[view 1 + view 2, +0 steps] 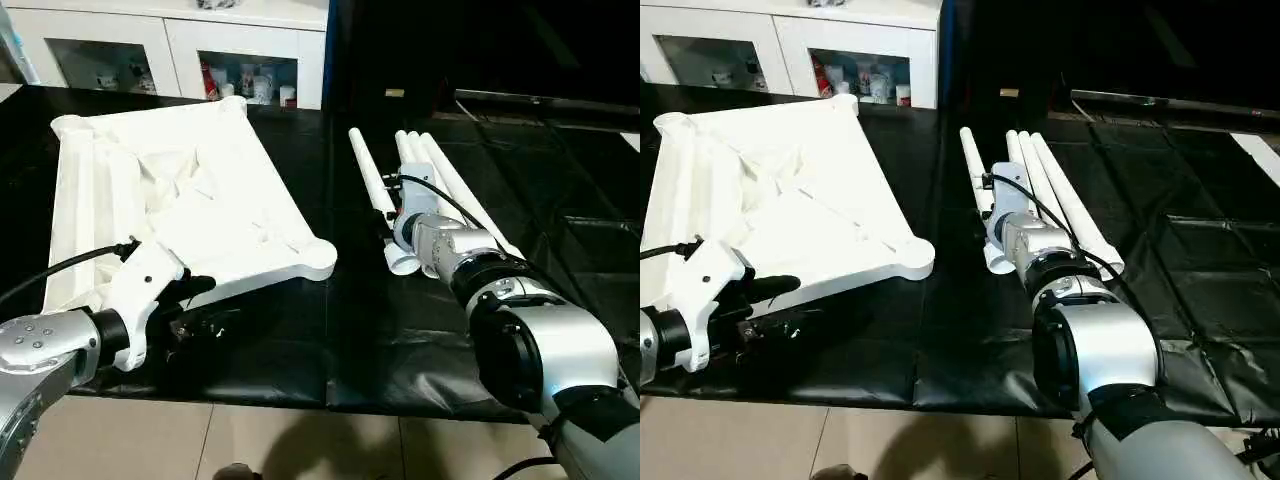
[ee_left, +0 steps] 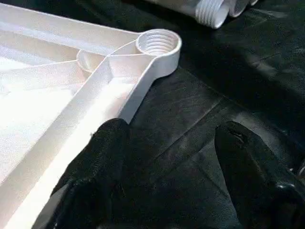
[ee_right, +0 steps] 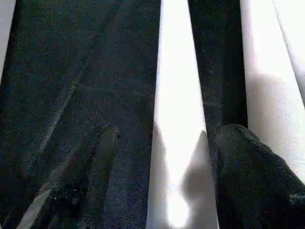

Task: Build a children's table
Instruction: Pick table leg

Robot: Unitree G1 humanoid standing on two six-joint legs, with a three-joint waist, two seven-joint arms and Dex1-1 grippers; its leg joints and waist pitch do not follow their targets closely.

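None of the four legs [image 1: 420,185] is screwed in yet, I judge; they lie loose beside the upturned tabletop [image 1: 180,195] on the worktop [image 1: 380,330]; my right fingers [image 3: 243,176] straddle one leg unclosed; left fingers [image 2: 102,162] spread by the tabletop's edge, empty.

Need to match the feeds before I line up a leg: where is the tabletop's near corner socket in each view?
Left eye view: corner socket, centre, beside the black cloth.
Right eye view: left of centre.
Left wrist view: upper middle, threaded ring.
Right wrist view: not in it.
Shared landmark: the leg lying nearest the socket, its threaded end also in the left wrist view.
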